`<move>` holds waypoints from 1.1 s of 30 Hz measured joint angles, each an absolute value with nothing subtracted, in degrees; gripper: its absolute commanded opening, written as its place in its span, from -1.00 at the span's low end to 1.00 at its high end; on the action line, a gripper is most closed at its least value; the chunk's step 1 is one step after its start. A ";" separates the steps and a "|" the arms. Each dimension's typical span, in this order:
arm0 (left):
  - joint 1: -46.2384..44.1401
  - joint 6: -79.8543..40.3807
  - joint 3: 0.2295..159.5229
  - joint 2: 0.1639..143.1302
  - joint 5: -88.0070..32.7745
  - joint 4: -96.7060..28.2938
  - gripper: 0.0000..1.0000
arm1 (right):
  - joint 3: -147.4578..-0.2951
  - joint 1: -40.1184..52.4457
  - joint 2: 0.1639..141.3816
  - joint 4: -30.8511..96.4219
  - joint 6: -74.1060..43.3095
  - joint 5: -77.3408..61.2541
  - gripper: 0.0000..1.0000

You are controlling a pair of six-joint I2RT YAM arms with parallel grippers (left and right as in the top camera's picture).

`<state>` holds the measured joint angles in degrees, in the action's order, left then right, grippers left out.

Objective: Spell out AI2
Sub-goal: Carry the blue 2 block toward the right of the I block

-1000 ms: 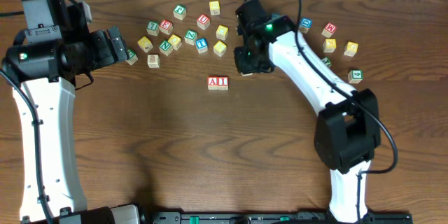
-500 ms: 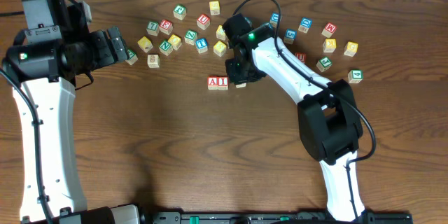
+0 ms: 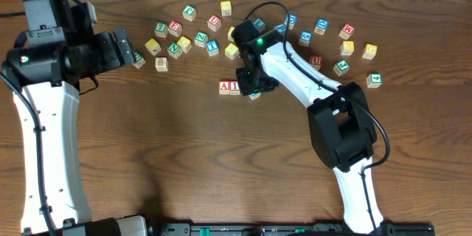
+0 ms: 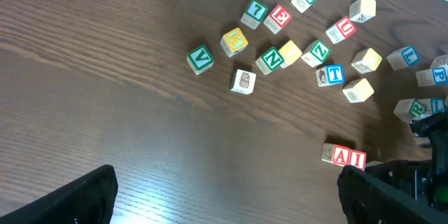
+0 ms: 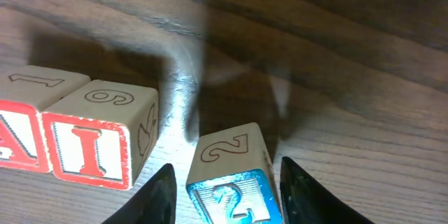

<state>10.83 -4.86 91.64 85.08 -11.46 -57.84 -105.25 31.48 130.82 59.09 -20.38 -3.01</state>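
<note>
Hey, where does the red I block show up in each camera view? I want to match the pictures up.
Overhead: the I block sits near the middle of the picture, a little above centre.
Left wrist: the I block is at the lower right, close to the bottom edge.
Right wrist: the I block is large, at the left.
Shared landmark: the A block touches it on its picture-left side in all three views.

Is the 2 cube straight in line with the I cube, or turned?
Turned: the 2 cube sits apart from the I cube, its face angled differently.
</note>
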 measured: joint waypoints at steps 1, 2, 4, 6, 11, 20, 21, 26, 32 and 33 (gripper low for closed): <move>10.83 -4.86 91.64 85.08 -11.46 -57.84 0.98 | -105.25 31.48 130.82 59.09 -20.40 -3.01 -0.15; 10.83 -4.86 91.64 85.08 -11.46 -57.84 0.98 | -105.25 31.46 130.82 59.09 -20.40 -3.03 -0.15; 10.83 -4.86 91.64 85.08 -11.46 -57.84 0.97 | -105.27 31.46 130.82 59.22 -20.40 -3.25 -0.17; 10.83 -4.86 91.64 85.08 -11.46 -57.84 0.98 | -105.80 31.42 130.82 60.73 -20.40 -3.44 -0.20; 10.83 -4.86 91.64 85.08 -11.46 -57.82 0.98 | -110.89 31.03 130.85 65.98 -20.38 -3.70 -0.23; 10.83 -4.86 91.64 85.08 -11.46 -57.84 0.98 | -114.43 29.43 130.50 73.12 -17.98 -3.92 -0.73; 10.83 -4.86 91.64 85.08 -11.46 -57.84 0.98 | -113.71 29.43 130.47 72.93 -17.78 -3.90 -0.76; 10.83 -4.86 91.64 85.08 -11.46 -57.82 0.98 | -105.95 29.58 130.47 68.49 -17.30 -3.95 -0.77; 10.83 -4.86 91.64 85.08 -11.46 -57.82 0.98 | -103.55 29.58 130.45 64.25 -17.30 -3.92 -0.75; 10.83 -4.86 91.64 85.08 -11.46 -57.84 0.98 | -103.53 29.58 130.47 63.64 -17.30 -3.95 -0.76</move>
<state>10.83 -4.86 91.64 85.08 -11.46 -57.84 -103.53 29.58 130.48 63.64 -17.30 -3.95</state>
